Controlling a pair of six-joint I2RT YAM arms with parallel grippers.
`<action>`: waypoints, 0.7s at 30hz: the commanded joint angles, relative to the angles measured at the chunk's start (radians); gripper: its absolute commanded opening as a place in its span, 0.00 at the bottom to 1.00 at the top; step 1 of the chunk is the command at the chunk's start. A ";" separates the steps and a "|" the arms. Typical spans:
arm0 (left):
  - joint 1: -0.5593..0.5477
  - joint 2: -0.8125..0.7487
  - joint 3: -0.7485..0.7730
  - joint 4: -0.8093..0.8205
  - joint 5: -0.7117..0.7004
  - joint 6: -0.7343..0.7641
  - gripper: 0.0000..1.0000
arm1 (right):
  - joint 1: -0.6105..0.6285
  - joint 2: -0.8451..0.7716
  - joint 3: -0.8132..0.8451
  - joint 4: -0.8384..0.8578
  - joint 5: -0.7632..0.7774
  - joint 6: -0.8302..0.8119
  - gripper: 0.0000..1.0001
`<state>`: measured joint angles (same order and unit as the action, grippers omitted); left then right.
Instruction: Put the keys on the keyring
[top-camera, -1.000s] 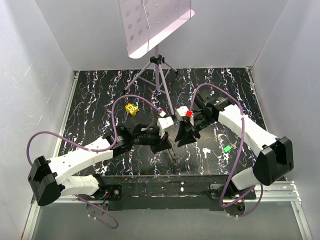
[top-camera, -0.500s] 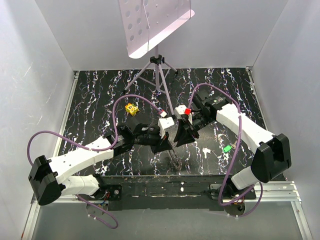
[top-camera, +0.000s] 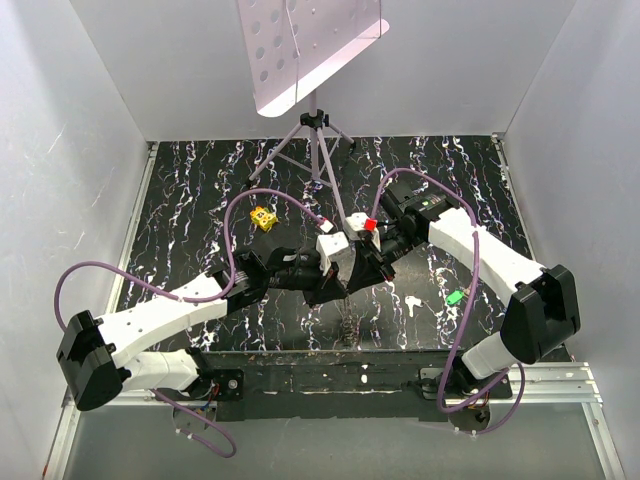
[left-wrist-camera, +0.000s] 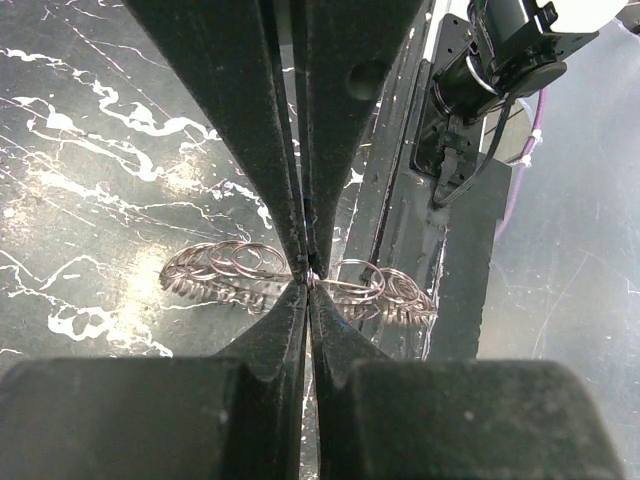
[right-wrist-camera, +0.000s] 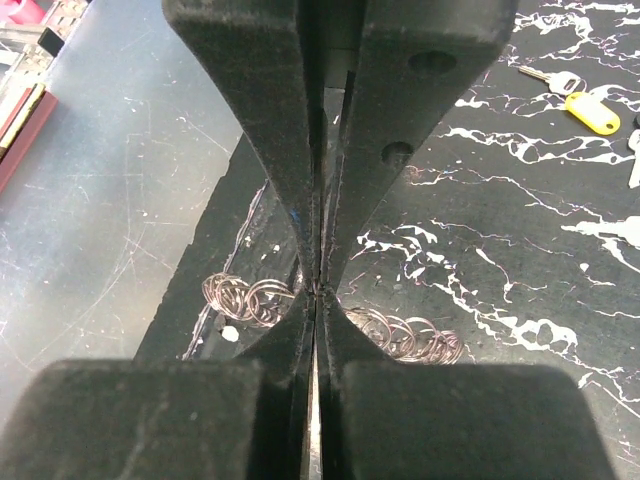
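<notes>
Tightly shut: left fingers (left-wrist-camera: 230, 120), right fingers (right-wrist-camera: 250, 120).

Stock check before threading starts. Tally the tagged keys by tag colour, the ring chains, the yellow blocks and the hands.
Green-tagged key: 1
Yellow-tagged key: 1
Ring chain: 1
Yellow block: 1
Hands: 2 (left hand, right hand)
Total: 6

I see a yellow spotted block (top-camera: 263, 218) on the black marbled desk (top-camera: 190, 215), left of a tripod (top-camera: 316, 150) carrying a perforated white panel (top-camera: 300, 50).
</notes>
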<state>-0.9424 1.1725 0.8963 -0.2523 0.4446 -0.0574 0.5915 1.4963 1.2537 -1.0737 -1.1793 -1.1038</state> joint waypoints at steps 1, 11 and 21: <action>-0.001 -0.036 -0.007 0.048 -0.014 -0.024 0.00 | 0.010 0.007 0.024 -0.006 -0.016 -0.005 0.01; 0.008 -0.290 -0.330 0.493 -0.101 -0.251 0.76 | 0.001 -0.028 0.009 0.116 -0.045 0.159 0.01; 0.008 -0.383 -0.583 0.881 -0.152 -0.226 0.77 | -0.024 -0.042 -0.040 0.179 -0.261 0.196 0.01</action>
<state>-0.9371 0.7872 0.3466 0.4183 0.3332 -0.2935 0.5755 1.4937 1.2335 -0.9440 -1.2846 -0.9379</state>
